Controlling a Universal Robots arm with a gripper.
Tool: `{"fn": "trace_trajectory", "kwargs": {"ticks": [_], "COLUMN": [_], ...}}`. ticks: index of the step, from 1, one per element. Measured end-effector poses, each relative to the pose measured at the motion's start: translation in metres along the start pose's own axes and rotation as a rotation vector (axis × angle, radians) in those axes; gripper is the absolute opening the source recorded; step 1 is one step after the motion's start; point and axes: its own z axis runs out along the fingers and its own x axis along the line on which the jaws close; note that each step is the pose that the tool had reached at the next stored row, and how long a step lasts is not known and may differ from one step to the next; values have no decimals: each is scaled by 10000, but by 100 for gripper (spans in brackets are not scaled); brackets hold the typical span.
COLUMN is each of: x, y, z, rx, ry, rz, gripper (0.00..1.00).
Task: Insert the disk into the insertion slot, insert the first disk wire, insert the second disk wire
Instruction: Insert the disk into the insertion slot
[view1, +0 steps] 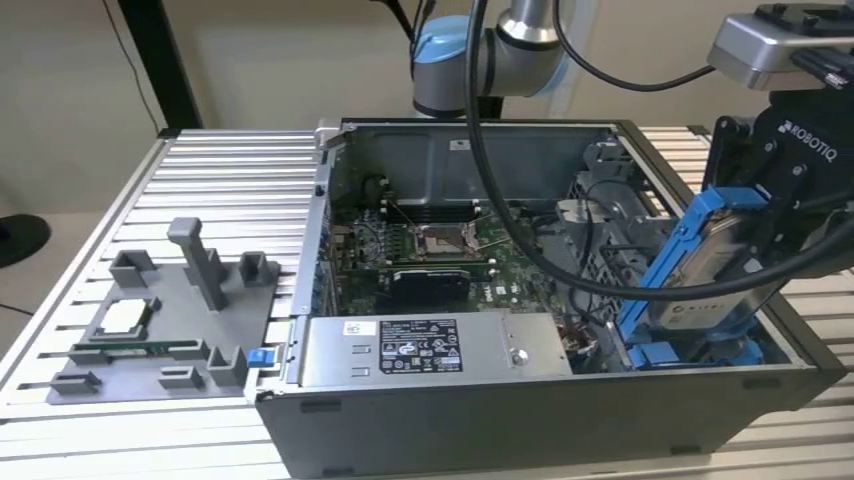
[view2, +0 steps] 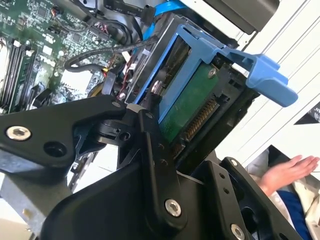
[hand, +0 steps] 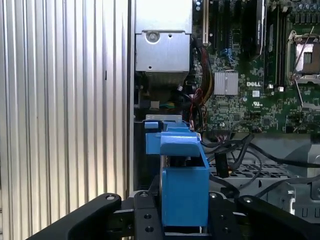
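Observation:
My gripper (view1: 763, 235) is shut on the disk (view1: 714, 265), a silver drive clipped in a bright blue carrier frame. I hold it tilted and on edge over the open computer case (view1: 534, 420), at the exterior view's right. Its lower end hangs just above the blue insertion slot (view1: 694, 352) in the case's near right corner. In the second wrist view the disk's green board (view2: 192, 107) and blue frame tab (view2: 265, 75) sit between my black fingers (view2: 150, 130). The first wrist view shows the blue frame (hand: 184, 190) end-on. Loose black wires (hand: 235, 150) lie beside the bay.
Inside the case are the green motherboard (view1: 427, 255) and the grey labelled power-supply box (view1: 420, 350). A grey fixture tray (view1: 160, 320) with small parts sits on the ribbed aluminium table (view1: 227, 180) at the exterior view's left. A person's hand (view2: 290, 170) is near the case.

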Motion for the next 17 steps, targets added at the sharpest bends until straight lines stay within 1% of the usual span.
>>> {"fn": "trace_trajectory", "kwargs": {"ticks": [6,17], "x": [-7,-10], "y": [-7,-21], "z": [54,245], "rx": [2,0], "ry": [0,-6], "rz": [-2,0], "gripper": [0,0]}}
